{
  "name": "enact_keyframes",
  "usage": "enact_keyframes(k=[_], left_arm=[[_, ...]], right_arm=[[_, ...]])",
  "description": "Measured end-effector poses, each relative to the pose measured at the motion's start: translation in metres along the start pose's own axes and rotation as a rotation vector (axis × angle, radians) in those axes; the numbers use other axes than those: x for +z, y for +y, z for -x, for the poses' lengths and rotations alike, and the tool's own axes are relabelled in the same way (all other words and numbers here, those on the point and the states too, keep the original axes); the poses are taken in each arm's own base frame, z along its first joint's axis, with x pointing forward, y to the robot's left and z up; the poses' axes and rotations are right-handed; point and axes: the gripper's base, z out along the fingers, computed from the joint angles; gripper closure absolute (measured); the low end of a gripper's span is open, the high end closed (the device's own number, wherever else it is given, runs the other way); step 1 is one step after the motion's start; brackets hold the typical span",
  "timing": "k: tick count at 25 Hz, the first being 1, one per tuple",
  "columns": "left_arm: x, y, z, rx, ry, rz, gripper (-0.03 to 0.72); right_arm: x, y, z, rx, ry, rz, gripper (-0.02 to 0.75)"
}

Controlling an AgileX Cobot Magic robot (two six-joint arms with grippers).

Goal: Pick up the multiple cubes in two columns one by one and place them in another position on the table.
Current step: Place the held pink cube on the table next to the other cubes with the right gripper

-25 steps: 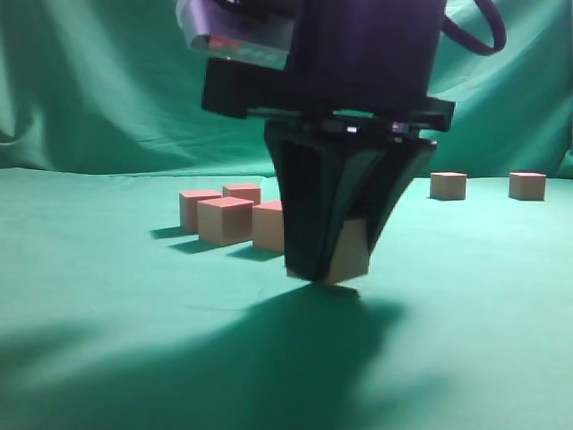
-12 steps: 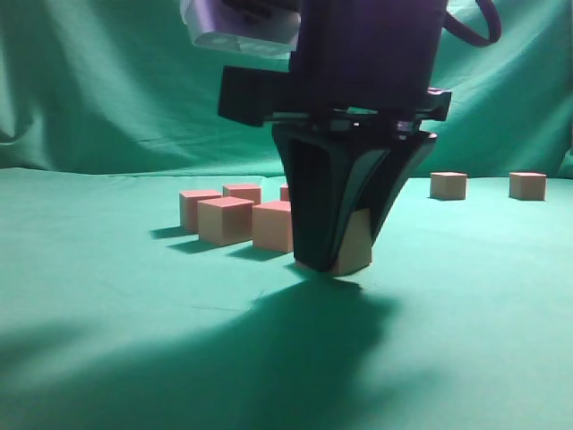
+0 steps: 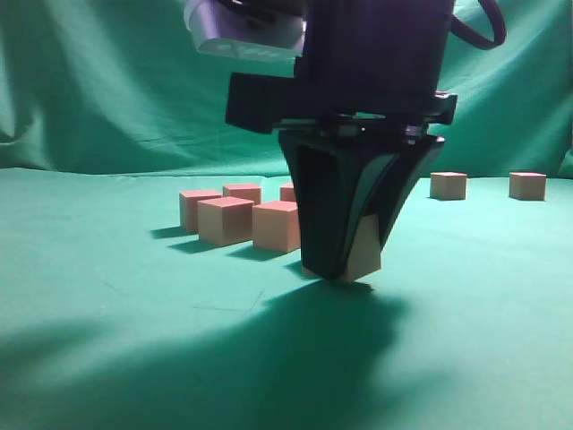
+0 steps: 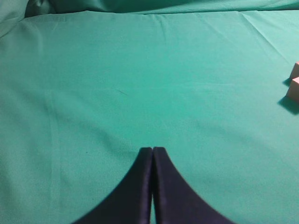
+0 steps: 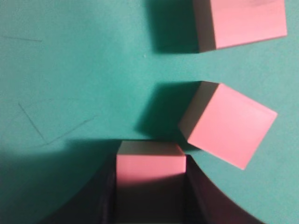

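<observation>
My right gripper [image 3: 343,269] hangs low over the middle of the green table [image 3: 98,278], shut on one reddish-pink cube [image 3: 365,254]. The cube is tilted, with its lower edge at or just above the cloth. From the right wrist, that cube [image 5: 150,165] sits squeezed between both dark fingers [image 5: 108,186]. Two loose cubes lie just beyond it, one turned askew [image 5: 229,123] and one farther off [image 5: 245,21]. Several cubes [image 3: 225,219] cluster to the gripper's left. My left gripper [image 4: 152,150] is shut and empty over bare cloth.
Two more cubes [image 3: 448,184] [image 3: 527,185] stand apart at the far right near the draped green backdrop [image 3: 107,81]. At the right edge of the left wrist view, a cube [image 4: 295,88] peeks in. Open cloth lies in front of the right gripper.
My right gripper has drifted slightly to the right with the cube still in it, uncovering more of the cluster behind. The grip looks the same.
</observation>
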Motion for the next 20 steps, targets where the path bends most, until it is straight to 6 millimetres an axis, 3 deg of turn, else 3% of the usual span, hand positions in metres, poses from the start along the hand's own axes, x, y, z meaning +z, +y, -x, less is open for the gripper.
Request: enact_keyframes(k=[20], left_arm=[[0.0,0.0,0.0,0.0,0.0,0.0,0.688]], right_arm=[[0.0002,0.0,0.0004,0.0,-0.007,0.0,0.472]])
